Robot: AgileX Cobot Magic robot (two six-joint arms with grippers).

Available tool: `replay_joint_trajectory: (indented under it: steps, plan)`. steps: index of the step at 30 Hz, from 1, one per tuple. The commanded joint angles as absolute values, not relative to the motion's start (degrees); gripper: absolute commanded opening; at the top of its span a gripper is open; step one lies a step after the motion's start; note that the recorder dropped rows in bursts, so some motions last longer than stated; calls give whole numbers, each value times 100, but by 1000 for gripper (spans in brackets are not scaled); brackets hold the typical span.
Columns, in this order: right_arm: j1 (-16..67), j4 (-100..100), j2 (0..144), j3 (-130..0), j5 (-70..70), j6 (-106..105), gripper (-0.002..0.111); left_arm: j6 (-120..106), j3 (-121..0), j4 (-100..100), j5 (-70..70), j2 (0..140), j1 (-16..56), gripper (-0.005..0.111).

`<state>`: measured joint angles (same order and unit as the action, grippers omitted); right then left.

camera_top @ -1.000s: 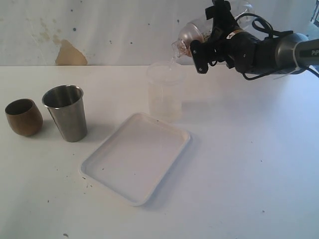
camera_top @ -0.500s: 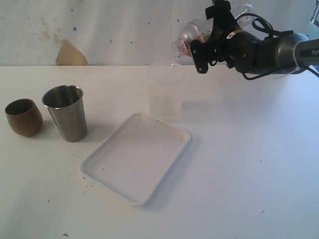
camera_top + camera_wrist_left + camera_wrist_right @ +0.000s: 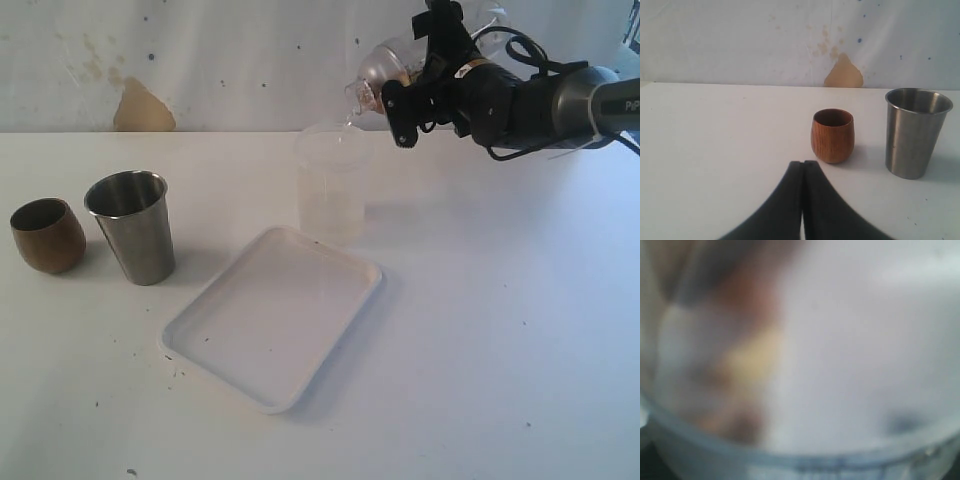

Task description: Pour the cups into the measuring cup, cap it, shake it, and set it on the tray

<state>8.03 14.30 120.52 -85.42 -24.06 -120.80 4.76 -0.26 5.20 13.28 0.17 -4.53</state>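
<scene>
We see a white desk (image 3: 500, 350) carrying everything. On it, near the middle, lies a shallow white rectangular tray (image 3: 272, 317), set at an angle and with nothing in it. Just behind the tray's far corner stands the clear plastic measuring cup (image 3: 333, 185), upright on the desk and not on the tray. Well to the left stands the tall brushed-steel tumbler (image 3: 132, 227), upright, and just beside it, further left, the rounded brown wooden cup (image 3: 47, 235), apart from the tumbler.

Above the measuring cup we find the right end effector (image 3: 408, 78) gripping a clear bottle-like vessel in the air. The vessel is tilted, its narrow neck pointing down towards the cup's rim. The right wrist view is too blurred for us to read.

The left end effector (image 3: 802, 200) is closed, its two dark fingers pressed together and holding nothing, facing the wooden cup and tumbler.
</scene>
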Motion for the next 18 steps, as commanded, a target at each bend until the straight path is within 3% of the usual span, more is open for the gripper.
replay_joint_trajectory:
  steps: [1,18]
  plan:
    - [805,1443,11958,-8618,-2661,-12079,0,488,0,551,1330,0,-439,0]
    - [805,678,11958,-8618,-2727,-12206,0,488,0,551,1330,0,-439,0]
